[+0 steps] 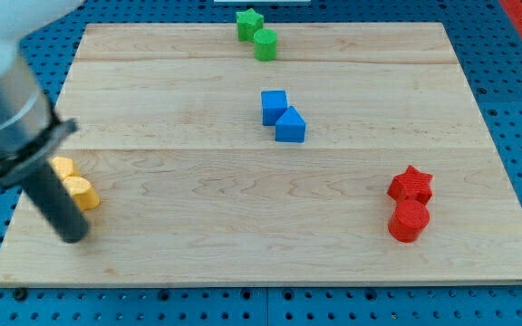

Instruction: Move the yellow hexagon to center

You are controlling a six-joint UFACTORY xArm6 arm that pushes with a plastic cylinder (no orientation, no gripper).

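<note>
The yellow hexagon (82, 193) lies near the left edge of the wooden board (270, 235). A second yellow block (62, 167) touches it on its lower right, partly hidden by the rod. My tip (73, 235) rests on the board just below and slightly left of the second yellow block, close to it. The rod slants up to the view's left, where the arm's grey body fills the corner.
A blue cube (274, 106) and a blue block (290, 126) sit touching near the board's middle top. A green star (248, 23) and green cylinder (265, 43) are at the top edge. A red star (411, 184) and red cylinder (409, 220) are at the right.
</note>
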